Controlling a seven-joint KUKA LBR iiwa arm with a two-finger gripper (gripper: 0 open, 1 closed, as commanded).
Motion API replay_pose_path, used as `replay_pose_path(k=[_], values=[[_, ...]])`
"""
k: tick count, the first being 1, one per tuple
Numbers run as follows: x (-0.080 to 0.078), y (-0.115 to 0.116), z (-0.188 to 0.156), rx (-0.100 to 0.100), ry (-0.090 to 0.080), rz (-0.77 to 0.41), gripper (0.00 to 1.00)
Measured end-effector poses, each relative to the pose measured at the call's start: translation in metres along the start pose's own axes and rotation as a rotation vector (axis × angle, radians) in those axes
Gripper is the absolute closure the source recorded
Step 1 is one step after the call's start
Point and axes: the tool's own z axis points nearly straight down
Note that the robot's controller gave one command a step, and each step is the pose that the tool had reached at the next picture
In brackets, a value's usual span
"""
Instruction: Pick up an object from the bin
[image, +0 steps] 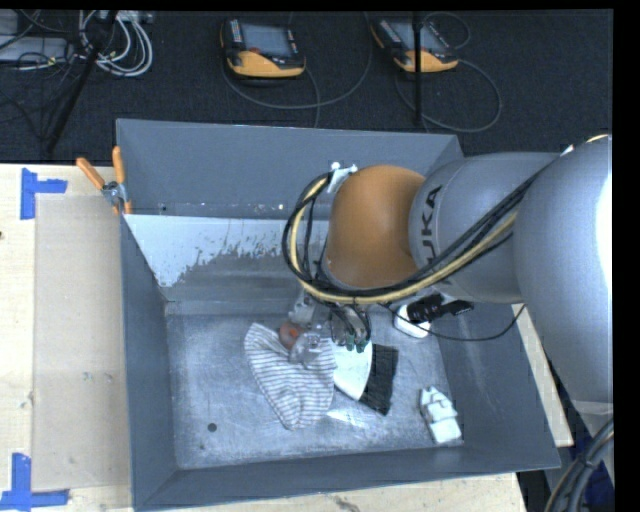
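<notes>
On the bin floor (200, 400), striped cloth (290, 390) stretches upper-left to lower-right.

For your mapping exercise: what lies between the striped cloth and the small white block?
In the camera view, a flat black piece and a white piece beside it, between striped cloth and white block.

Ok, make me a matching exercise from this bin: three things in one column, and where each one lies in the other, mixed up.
Things:
1. striped cloth
2. black pad
3. small white block

Places:
A. nearest the lower right corner of the bin in the view
B. crumpled in the middle of the floor, under the gripper
C. just right of the cloth

Pairs: 1-B, 2-C, 3-A
</notes>
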Motion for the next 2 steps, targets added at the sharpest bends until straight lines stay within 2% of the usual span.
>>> replay_pose_path(k=[2], values=[[-0.002,0.000,-0.026,-0.001,-0.008,0.002,1.00]])
